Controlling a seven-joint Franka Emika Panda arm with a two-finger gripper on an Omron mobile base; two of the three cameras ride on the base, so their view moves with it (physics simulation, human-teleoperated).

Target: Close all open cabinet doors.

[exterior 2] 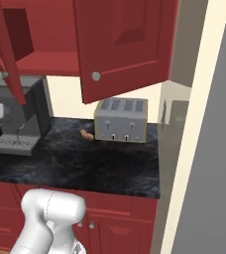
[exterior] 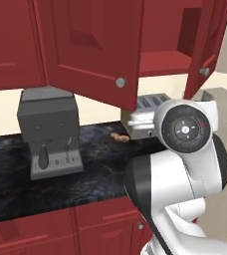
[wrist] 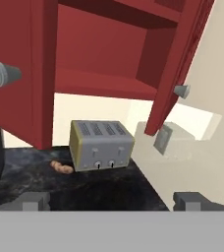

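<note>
Two dark-red cabinet doors stand open over the counter. The left door (exterior: 88, 45) swings out towards me, its silver knob (exterior: 120, 82) at the lower corner. The right door (exterior: 207, 42) also stands open, nearly edge-on. From the right base view the right door (exterior 2: 127, 44) faces me and the left door (exterior 2: 6, 59) is edge-on. In the hand view the left door (wrist: 15, 64) and right door (wrist: 180, 69) frame the red cabinet shelf (wrist: 104, 83). My gripper (wrist: 113, 202) is open and holds nothing, below and in front of the doors, touching neither.
A silver toaster (exterior: 148, 117) sits on the black counter (exterior: 85, 179) under the open cabinet, with a small brown pastry (exterior 2: 86, 134) beside it. A grey coffee machine (exterior: 48, 132) stands to the left. A wall with an outlet (wrist: 162, 138) bounds the right side.
</note>
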